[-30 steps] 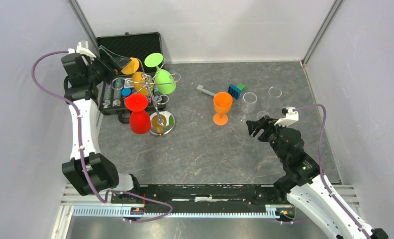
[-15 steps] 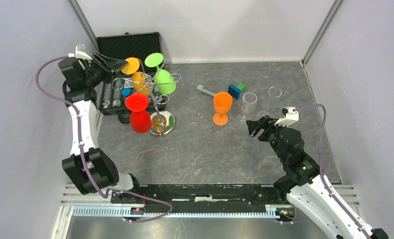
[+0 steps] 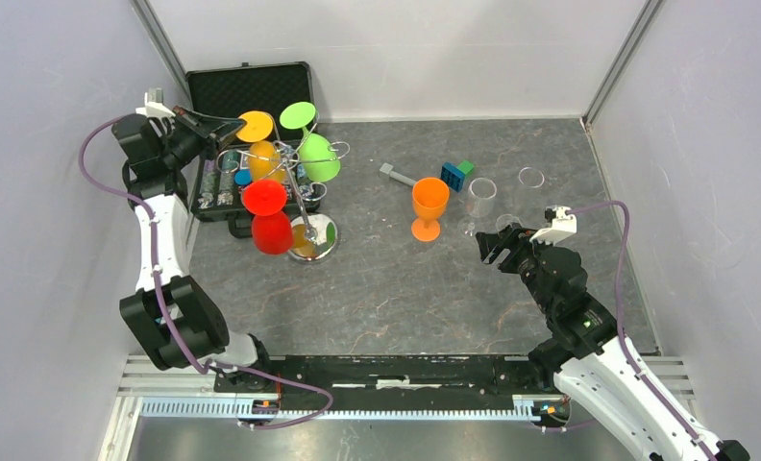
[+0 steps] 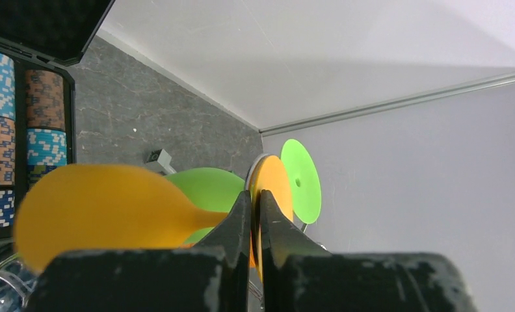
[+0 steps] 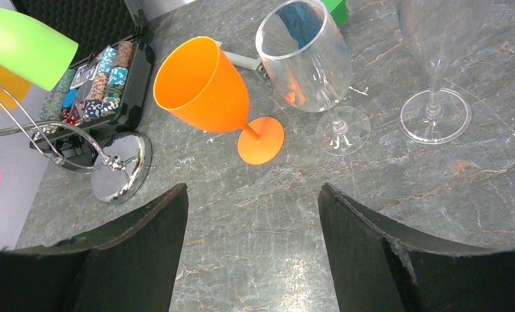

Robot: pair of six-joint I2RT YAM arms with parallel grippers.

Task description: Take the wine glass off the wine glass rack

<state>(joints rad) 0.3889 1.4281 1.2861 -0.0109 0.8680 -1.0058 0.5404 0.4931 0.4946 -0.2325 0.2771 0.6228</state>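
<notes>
- Left claw [image 4: 255, 201]: fingers pinched nearly together on the thin rim of the yellow wine glass [image 4: 112, 211] foot. The disc stands edge-on between the two pads.
- The yellow wine glass hangs on the wine glass rack [image 3: 314, 237], foot up and bowl down, on the rack's far-left side. In the wrist view its bowl is a close blur below and left of the fingers.
- Just beyond it hangs the green wine glass [image 3: 317, 157], its foot disc close beside the yellow one.
- The red wine glass [image 3: 272, 233] hangs on the rack's near side, its bowl low beside the shiny round base.
- The rack stands on the grey tabletop [image 3: 396, 288], just in front of an open black case [image 3: 252, 84] with poker chips [image 4: 21, 130] stacked inside.
- Right claw [image 5: 251, 192]: fingers spread wide with nothing between them, poised over bare tabletop well apart from the rack.
- Ahead of the right claw an orange wine glass [image 5: 206, 88] stands upright.
- To the orange glass's right stand two clear wine glasses [image 5: 307, 62], also upright.
- Behind the orange glass lie a blue block [image 3: 453, 176], a green block [image 3: 466, 166] touching it, and a small grey piece [image 3: 396, 174].
</notes>
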